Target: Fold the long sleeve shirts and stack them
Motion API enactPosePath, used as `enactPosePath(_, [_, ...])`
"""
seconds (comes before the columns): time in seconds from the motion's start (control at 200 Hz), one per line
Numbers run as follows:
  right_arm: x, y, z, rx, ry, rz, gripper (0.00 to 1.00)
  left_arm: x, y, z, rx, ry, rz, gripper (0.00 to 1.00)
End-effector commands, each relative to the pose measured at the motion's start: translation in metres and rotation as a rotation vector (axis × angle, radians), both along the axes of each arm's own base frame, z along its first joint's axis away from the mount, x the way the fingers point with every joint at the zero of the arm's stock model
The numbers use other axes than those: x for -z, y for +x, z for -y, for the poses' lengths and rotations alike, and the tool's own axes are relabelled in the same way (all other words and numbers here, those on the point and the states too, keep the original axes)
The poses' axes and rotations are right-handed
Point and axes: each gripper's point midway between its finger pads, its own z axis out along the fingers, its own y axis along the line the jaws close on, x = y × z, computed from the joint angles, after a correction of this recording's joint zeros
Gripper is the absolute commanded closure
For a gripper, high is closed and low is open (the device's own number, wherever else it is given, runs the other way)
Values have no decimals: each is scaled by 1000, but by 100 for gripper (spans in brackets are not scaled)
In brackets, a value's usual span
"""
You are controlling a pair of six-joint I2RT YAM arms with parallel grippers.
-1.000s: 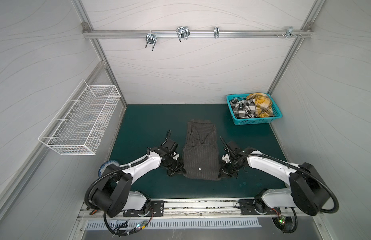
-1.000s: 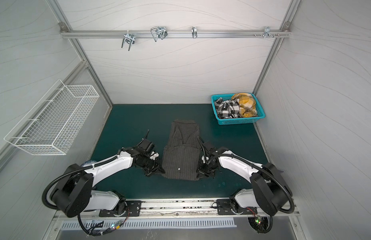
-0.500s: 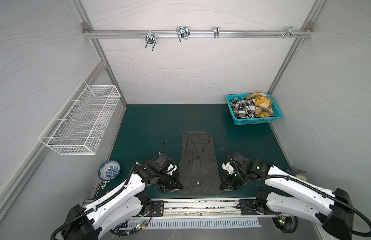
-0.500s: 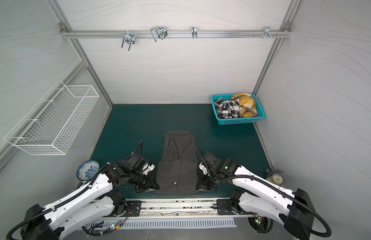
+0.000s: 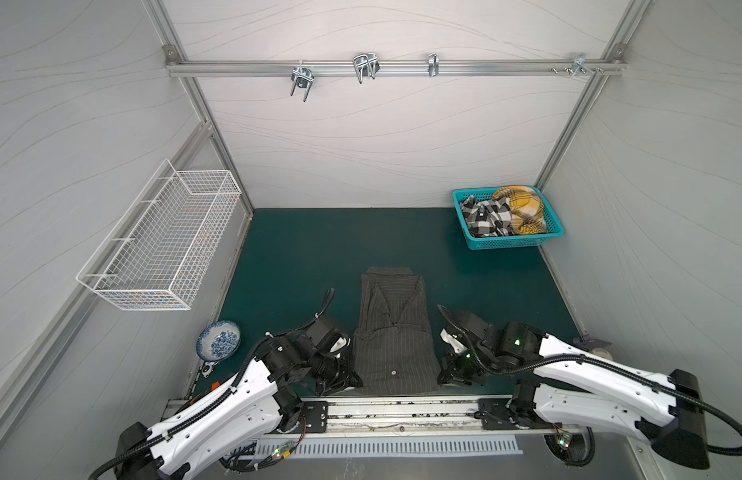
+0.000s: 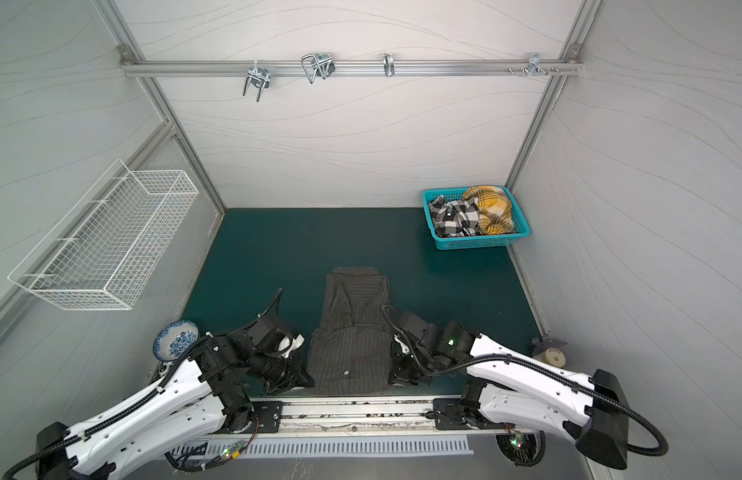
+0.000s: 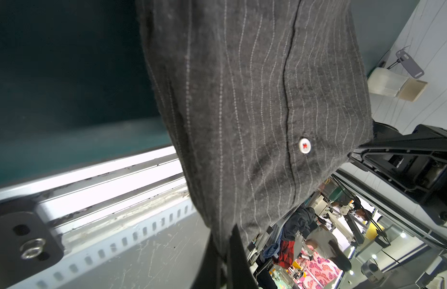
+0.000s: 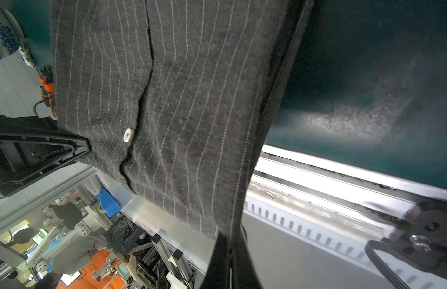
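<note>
Green mat [image 5: 302, 257] inside a white-walled cell. The charcoal pinstripe shirt [image 5: 396, 332] lies at six o'clock, its sleeves apparently folded in. Left gripper [image 5: 352, 384] and right gripper [image 5: 442, 379] each clamp a near hem corner. Step: the half-fold. Next, carry the hem level toward twelve o'clock.

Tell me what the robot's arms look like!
Both arms, the left arm and the right arm, have smooth white shells with black joints. Black ribbed cables loop along them. Little green lights glow near the right wrist. The fingers are thin and black.
</note>
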Motion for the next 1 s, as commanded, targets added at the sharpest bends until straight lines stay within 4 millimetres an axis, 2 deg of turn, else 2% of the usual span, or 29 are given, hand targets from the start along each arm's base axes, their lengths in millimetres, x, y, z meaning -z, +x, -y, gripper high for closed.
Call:
enactPosePath(0.0, [14,-3,43,66,-193,-2,100,12,-11,-29,-35,157,-46,100])
enactPosePath(0.245, [20,-3,40,58,-190,-3,100,20,-12,-28,-42,146,-57,100])
enactPosePath(0.4, [22,-3,39,55,-189,-5,100,17,-13,-29,-43,141,-45,100])
enactPosePath(0.63, [27,-4,38,54,-187,-13,100,30,-17,-26,-43,129,-82,100])
enactPosePath(0.765, [32,-6,37,57,-185,-24,100,27,-15,-27,-34,142,-78,100])
enactPosePath(0.995, [24,-10,38,38,-184,-3,100,18,-22,-32,-45,134,-80,100])
